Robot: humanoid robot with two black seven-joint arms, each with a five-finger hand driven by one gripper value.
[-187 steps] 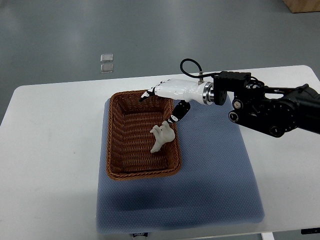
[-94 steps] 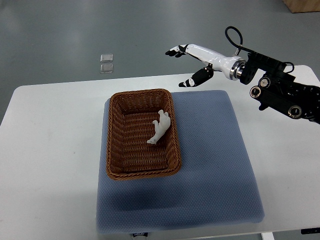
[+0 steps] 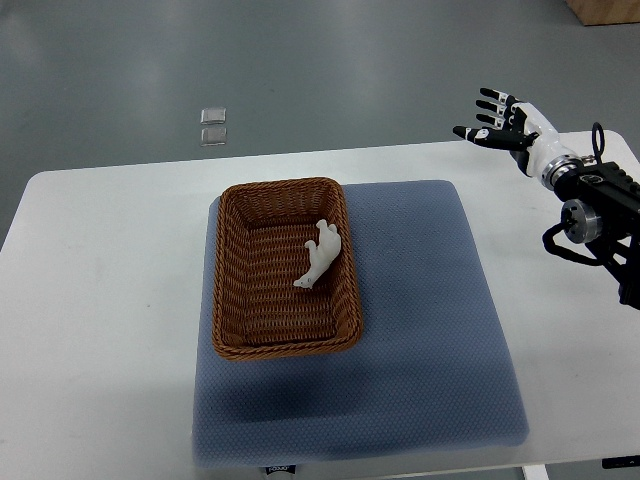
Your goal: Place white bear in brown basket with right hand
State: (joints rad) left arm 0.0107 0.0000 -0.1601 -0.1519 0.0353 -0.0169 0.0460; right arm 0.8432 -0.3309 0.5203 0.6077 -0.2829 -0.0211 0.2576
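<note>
Lying inside the brown basket point(image 3: 285, 270), the white bear point(image 3: 320, 253) leaned against its right wall, possibly head up. Basket sat on a blue mat point(image 3: 400, 330) on the white table point(image 3: 100, 300). Right hand point(image 3: 503, 122) was well apart, upper right, fingers spread, holding nothing.

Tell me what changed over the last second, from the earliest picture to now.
The right hand let go of the white bear and drew back from over the brown basket to the upper right, past the table's far edge, fingers spread and empty. The bear dropped and settled against the basket's right wall. The basket and the blue mat stayed put.
</note>
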